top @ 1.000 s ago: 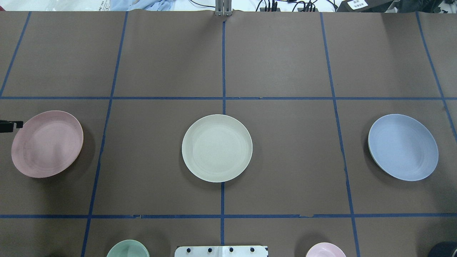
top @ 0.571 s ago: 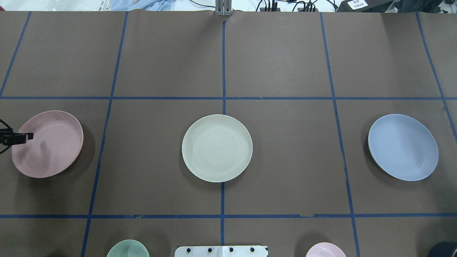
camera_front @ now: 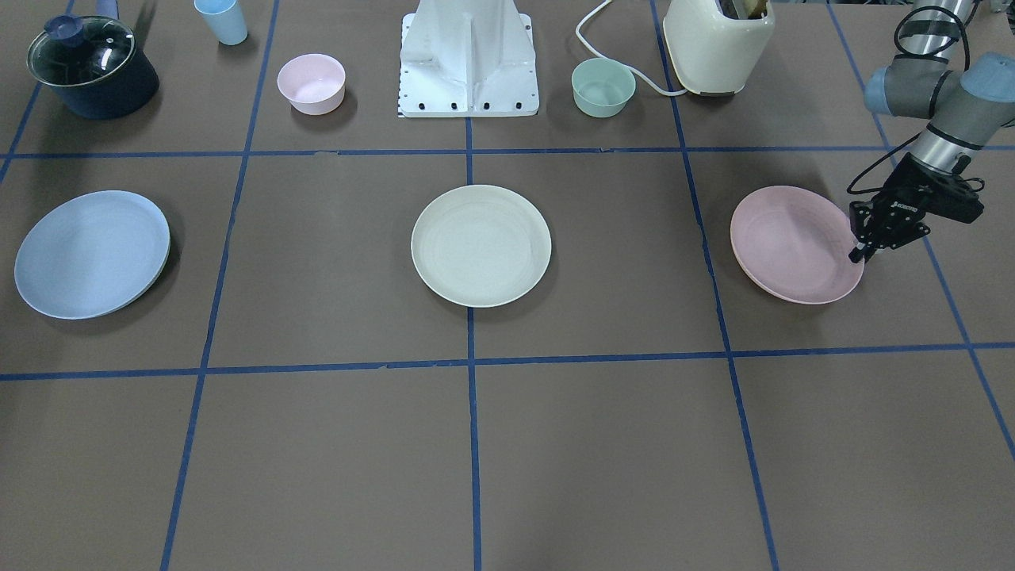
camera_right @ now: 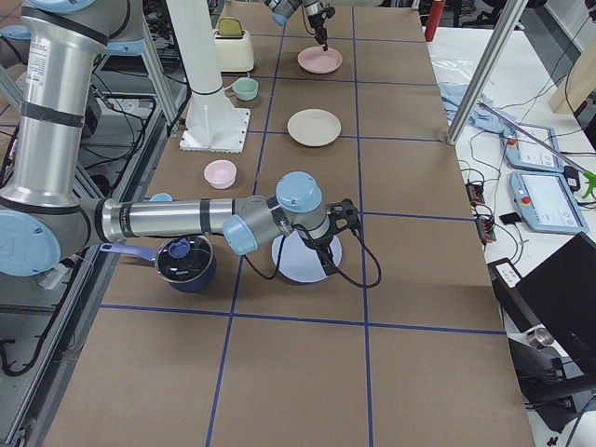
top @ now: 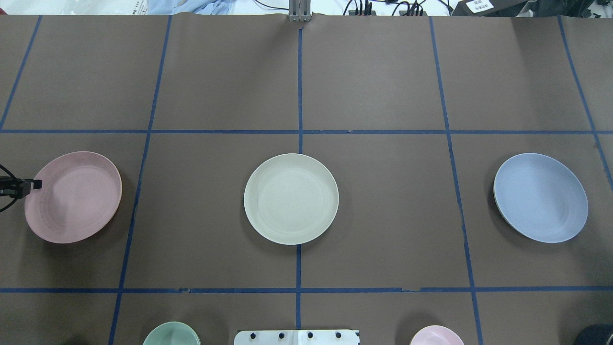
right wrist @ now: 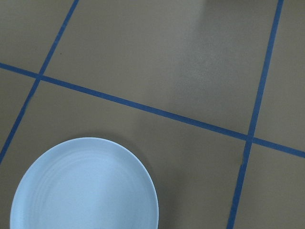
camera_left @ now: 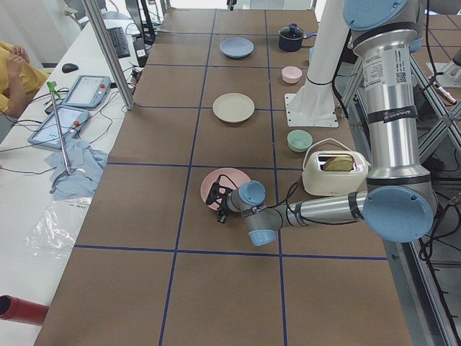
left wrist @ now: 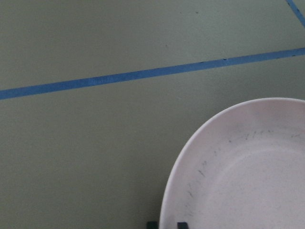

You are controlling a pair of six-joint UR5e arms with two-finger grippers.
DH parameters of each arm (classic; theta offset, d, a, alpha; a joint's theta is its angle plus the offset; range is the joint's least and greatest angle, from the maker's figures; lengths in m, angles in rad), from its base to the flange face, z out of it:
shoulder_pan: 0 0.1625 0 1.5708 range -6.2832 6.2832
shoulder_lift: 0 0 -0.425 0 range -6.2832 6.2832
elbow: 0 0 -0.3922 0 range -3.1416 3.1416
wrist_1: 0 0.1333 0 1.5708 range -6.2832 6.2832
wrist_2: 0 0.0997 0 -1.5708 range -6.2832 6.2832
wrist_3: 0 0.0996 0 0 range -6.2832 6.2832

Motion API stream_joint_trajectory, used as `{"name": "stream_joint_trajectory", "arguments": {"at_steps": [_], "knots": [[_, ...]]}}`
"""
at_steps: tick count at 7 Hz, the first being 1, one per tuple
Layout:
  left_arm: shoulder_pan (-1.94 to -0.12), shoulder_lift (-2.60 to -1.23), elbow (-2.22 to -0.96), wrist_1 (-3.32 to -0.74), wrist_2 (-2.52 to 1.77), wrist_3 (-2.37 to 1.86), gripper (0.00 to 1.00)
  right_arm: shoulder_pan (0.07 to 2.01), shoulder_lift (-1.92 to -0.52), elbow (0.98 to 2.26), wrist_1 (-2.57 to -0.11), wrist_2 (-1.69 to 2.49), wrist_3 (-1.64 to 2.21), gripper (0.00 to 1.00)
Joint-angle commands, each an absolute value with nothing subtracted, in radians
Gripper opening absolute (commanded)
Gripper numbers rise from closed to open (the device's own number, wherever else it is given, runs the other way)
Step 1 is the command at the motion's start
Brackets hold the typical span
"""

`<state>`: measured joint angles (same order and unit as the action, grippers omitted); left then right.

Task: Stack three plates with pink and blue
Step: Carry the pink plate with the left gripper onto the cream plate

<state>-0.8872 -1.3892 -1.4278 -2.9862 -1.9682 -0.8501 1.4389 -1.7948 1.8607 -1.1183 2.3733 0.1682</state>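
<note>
Pink plate sits at the left middle of the overhead view on the brown surface. The left claw pinches its outer rim, and the wrist view shows both fingertips straddling that edge. The cream plate lies at the centre, well apart, and the blue plate at the right middle. In the right side view the right claw hangs over the blue plate; it is spread wide open.
</note>
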Motion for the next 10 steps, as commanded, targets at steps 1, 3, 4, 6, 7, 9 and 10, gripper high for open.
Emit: {"name": "stream_joint_trajectory", "arguments": {"at_steps": [1,3,4,6,7,9,10], "knots": [[-0.937,-1.396,-1.511,-2.962,-2.086,-0.848,0.00,1.439,-1.795,1.861,-1.118,2.376,0.169,1.00],[-0.939,-1.433,-1.717,-2.682,-2.091,-0.860,0.00,1.439,-1.795,1.861,-1.118,2.376,0.169,1.00],[-0.934,-1.477,-1.829,-2.536,-2.074,-0.885,0.00,1.439,-1.795,1.861,-1.118,2.376,0.169,1.00],[-0.806,-1.619,-1.876,-2.433,-1.993,-1.061,0.00,1.439,-1.796,1.861,-1.117,2.376,0.167,1.00],[-0.707,-1.690,-1.867,-2.401,-1.923,-1.145,0.00,1.439,-1.796,1.861,-1.117,2.376,0.169,1.00],[-0.553,-1.900,-1.844,-2.158,-1.779,-1.257,0.00,1.439,-1.795,1.861,-1.117,2.376,0.169,1.00],[-0.508,-1.946,-1.804,-2.148,-1.743,-1.297,0.00,1.439,-1.795,1.861,-1.117,2.376,0.169,1.00]]}}
